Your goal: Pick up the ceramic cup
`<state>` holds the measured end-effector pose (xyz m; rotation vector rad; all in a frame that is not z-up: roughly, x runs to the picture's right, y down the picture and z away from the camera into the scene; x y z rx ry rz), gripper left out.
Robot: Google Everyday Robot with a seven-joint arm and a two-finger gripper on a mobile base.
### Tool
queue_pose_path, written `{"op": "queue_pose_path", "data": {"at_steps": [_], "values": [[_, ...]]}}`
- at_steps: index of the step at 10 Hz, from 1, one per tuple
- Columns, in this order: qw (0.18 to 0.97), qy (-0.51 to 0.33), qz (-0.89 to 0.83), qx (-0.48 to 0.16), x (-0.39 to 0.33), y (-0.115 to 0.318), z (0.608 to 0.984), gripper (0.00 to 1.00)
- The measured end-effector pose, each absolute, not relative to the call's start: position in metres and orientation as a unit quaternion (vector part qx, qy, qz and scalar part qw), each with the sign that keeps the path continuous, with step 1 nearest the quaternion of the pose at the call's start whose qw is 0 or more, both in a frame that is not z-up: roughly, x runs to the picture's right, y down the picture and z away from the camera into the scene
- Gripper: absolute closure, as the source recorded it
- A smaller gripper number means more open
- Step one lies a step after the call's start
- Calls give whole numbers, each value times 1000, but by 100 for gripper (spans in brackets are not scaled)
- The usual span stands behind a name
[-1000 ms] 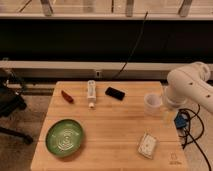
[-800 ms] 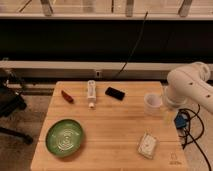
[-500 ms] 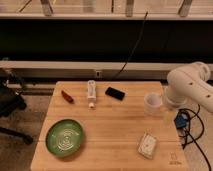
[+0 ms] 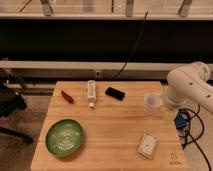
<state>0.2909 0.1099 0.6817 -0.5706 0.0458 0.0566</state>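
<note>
Supporting surface: wooden table (image 4: 115, 127).
Ceramic cup (image 4: 152, 103): set upright near the right edge, toward the back right corner.
Gripper (image 4: 168, 111): positioned at the right edge, just beside the cup; how far it is open, and whether anything is held, cannot be told.
Green bowl (image 4: 65, 137): placed at the front left corner.
White box (image 4: 147, 146): laid near the front right corner.
Black phone (image 4: 115, 93): laid near the back edge.

White arm (image 4: 192, 85) enters from right, elbow bent, forearm angled down-left; gripper (image 4: 164, 106) hangs low at its end, pointing downward.
</note>
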Motion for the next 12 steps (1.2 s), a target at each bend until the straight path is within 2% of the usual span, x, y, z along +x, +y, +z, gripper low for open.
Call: {"op": "queue_pose_path", "data": {"at_steps": [5, 8, 12], "values": [[959, 21, 27, -281, 290, 108, 683, 20], [959, 12, 7, -283, 276, 94, 707, 20], [958, 6, -5, -287, 273, 97, 722, 20]]}}
